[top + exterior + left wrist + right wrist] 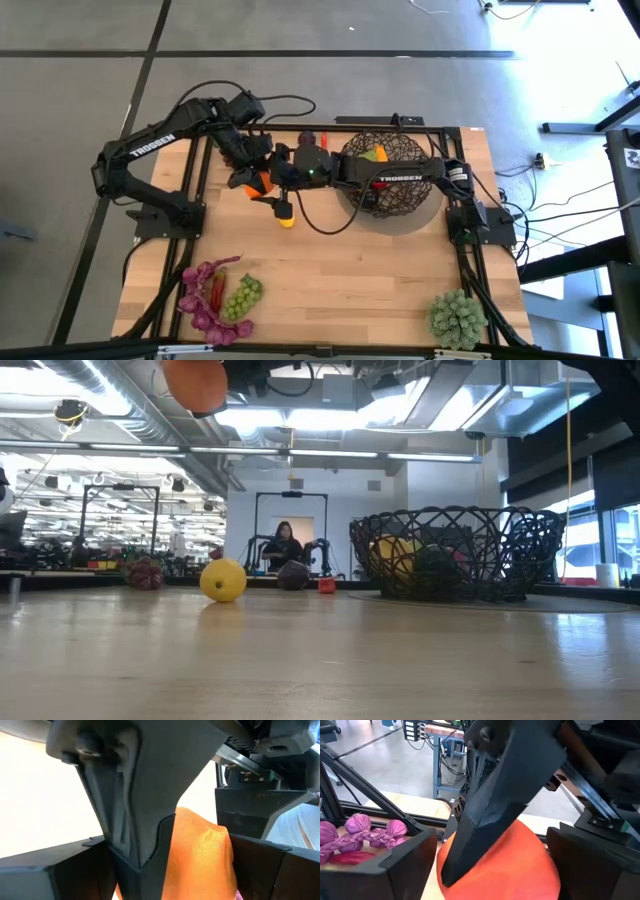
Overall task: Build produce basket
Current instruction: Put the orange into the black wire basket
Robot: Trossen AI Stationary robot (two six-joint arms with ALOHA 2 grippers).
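Bottom left of the high view, near edge of the desk [360, 270]: green grapes [243, 295], a red chilli [217, 290] and a braid of purple bulbs [198, 305], all bunched together. Bottom right: a spiky pale green plant ball [458, 315], well apart from the rest.

Further in, a lemon [287, 215] lies alone on the desk, left of centre, just below both end effectors in the frame.

Above it, the orange [258, 184] is off the desk, up in the air; the low view shows it at the very top left. The right arm stretches across over the basket from the right, and the right end effector [268, 182] is closing on the orange, which fills the gap in the right wrist view. The left end effector [252, 180] meets it from the left, also at the orange; it is clamped, with the orange between its fingers in the left wrist view.

Basket [455, 520]: on the desk, right of centre and under the right arm, with a yellow fruit [392, 555] and something dark inside.

Far edge: a small red piece [327, 585]. A person [285, 542] is in the room behind
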